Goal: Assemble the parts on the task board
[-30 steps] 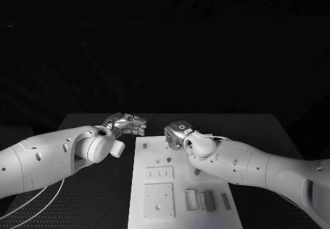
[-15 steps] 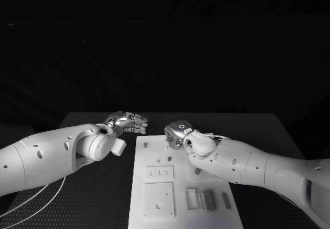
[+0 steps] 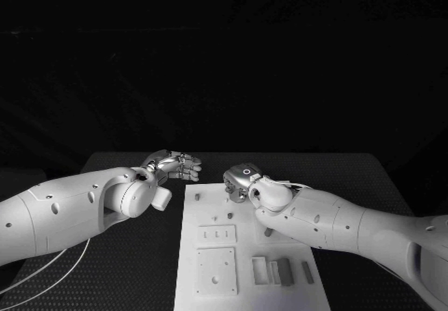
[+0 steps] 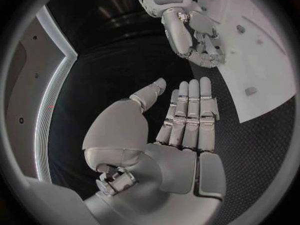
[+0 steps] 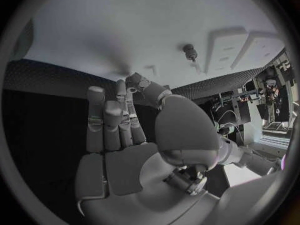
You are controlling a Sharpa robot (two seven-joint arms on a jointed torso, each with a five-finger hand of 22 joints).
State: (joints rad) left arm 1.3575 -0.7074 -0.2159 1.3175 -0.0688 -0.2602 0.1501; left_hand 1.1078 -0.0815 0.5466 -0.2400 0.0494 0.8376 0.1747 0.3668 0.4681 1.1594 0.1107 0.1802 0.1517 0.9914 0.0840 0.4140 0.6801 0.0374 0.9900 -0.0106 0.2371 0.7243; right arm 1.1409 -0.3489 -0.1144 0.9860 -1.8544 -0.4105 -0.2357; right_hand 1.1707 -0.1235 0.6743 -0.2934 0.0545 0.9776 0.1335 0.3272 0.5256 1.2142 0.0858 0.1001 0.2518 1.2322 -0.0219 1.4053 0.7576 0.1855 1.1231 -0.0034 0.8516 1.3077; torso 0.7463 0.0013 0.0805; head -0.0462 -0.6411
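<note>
The task board (image 3: 245,253) lies in the middle of the black table (image 3: 122,285), running from the near edge towards the far side between the two white arms. On its near part sit a square plate with holes (image 3: 215,271) and, just beyond it, a smaller slotted plate (image 3: 217,234); to their right a row of small upright parts (image 3: 281,271) stands side by side near the board's right edge. Small pegs (image 3: 224,208) stand on the far part of the board, close to the right hand. The left hand (image 3: 173,167) hovers over the bare table just off the board's far left corner; in its wrist view the left hand (image 4: 178,135) has its fingers straight and pressed side by side with the thumb standing off, holding nothing. The right hand (image 3: 242,182) is over the board's far end, its forearm (image 3: 327,223) lying across the board's right side and hiding part of it. In the right wrist view the right hand (image 5: 125,135) has unevenly bent fingers, thumb tip meeting the fingertips, a small part between them, with a peg (image 5: 189,50) on the white board beyond. The room behind the table is dark.
</note>
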